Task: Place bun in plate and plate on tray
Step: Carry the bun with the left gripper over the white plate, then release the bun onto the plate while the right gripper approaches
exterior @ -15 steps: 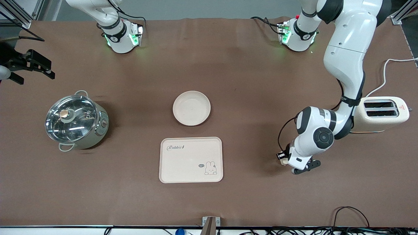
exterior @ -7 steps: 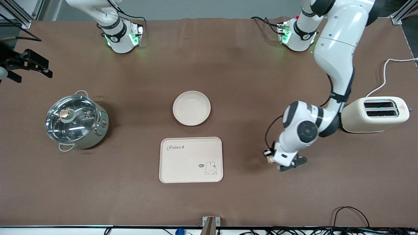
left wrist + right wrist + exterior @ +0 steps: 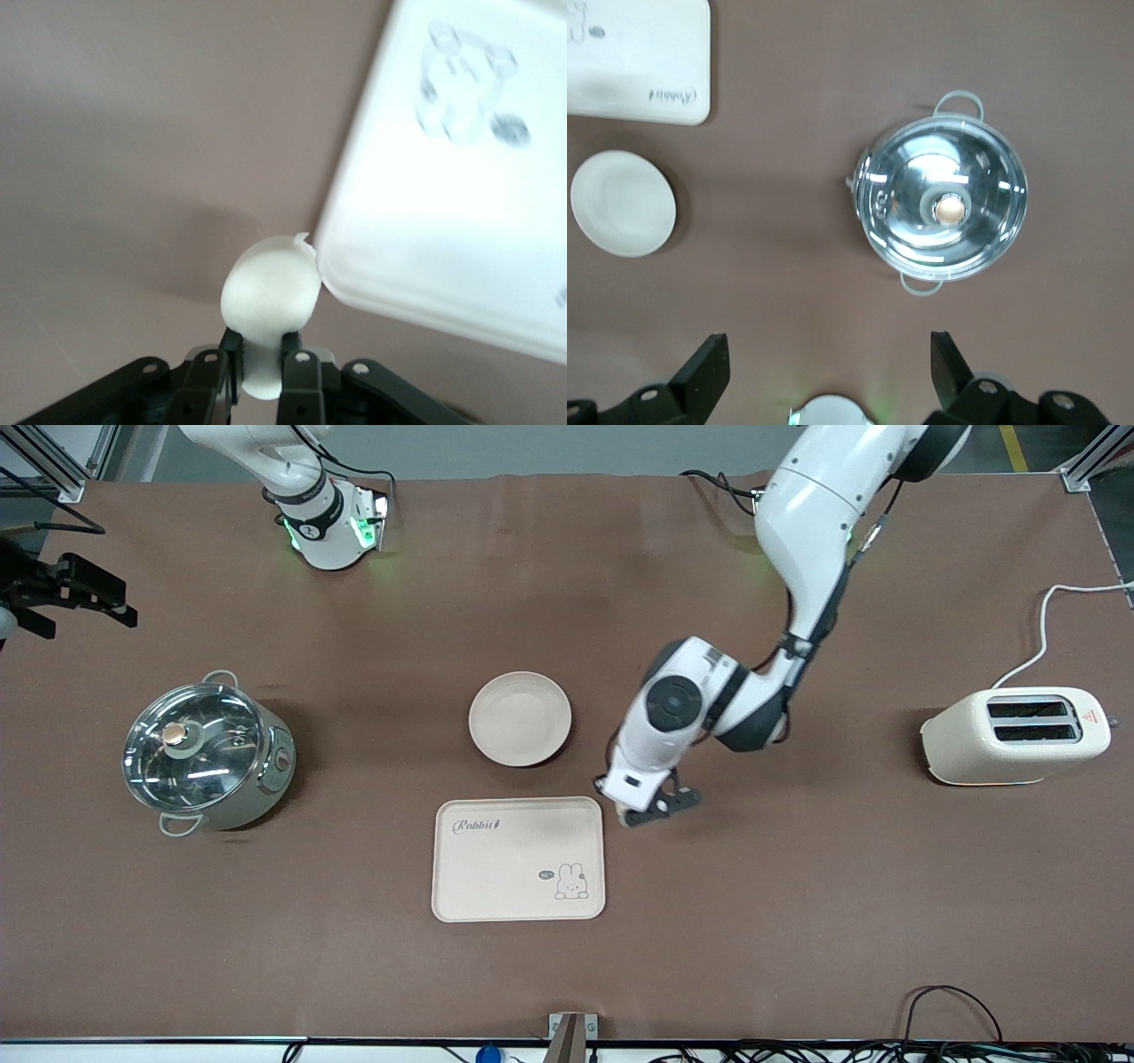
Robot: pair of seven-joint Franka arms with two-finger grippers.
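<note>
Left gripper point(image 3: 260, 376) clamped on bun point(image 3: 268, 295), up in the air over bare table just beside tray point(image 3: 518, 858) corner; plate point(image 3: 520, 718) empty, farther from camera than tray — apart from it; right gripper point(image 3: 75, 593) waited open, above table's right-arm end, near pot point(image 3: 205, 752).

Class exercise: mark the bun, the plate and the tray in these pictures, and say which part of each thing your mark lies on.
bun point(image 3: 268, 288): left wrist view, middle of its rounded top.
plate point(image 3: 520, 718): front view, centre of its shallow floor.
tray point(image 3: 505, 868): front view, bare floor below the lettering.
</note>
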